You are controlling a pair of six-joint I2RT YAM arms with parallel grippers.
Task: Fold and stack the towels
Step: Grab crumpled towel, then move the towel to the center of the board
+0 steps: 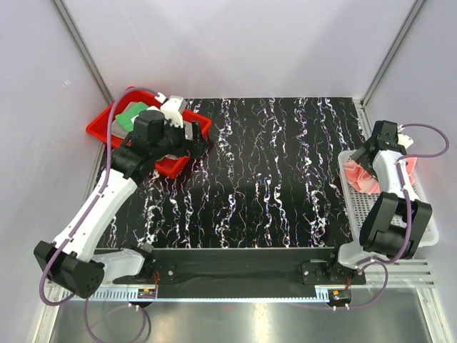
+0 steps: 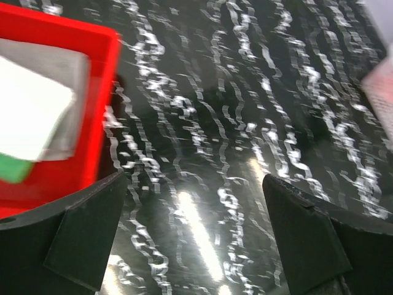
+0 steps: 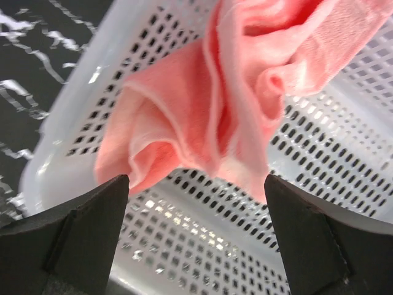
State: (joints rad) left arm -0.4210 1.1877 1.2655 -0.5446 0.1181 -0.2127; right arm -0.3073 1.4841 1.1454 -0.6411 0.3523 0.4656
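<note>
At the near edge, the left arm (image 1: pixel 107 200) and right arm (image 1: pixel 391 171) rise from a black base bar and reach out over the desk (image 1: pixel 271 179), a glossy black slab veined with white marble-like streaks that catch the lamp glare. On the right, the right arm bends over a white plastic basket (image 1: pixel 427 236), an oblong tub whose floor and walls are punched with rows of small slots. In it lies the pink towel (image 3: pixel 202 104), a soft, fuzzy cloth crumpled into loose rolls and folds. The right jaws stand wide apart well above the basket floor, with the towel's lower edge ahead of their tips and nothing clamped between them. Farther off on the left, the left arm stretches to the far corner, where its dark wrist covers part of a bright red tray (image 1: pixel 100 128), a smooth, hard tray with a raised rim. Inside it, a flat, square-folded white towel (image 2: pixel 27 107) lies on a grey towel (image 2: pixel 64 67), with a green towel (image 2: pixel 12 169) showing at the lower edge. The left jaws are spread wide and empty over bare desk, just beside the tray's right wall.
</note>
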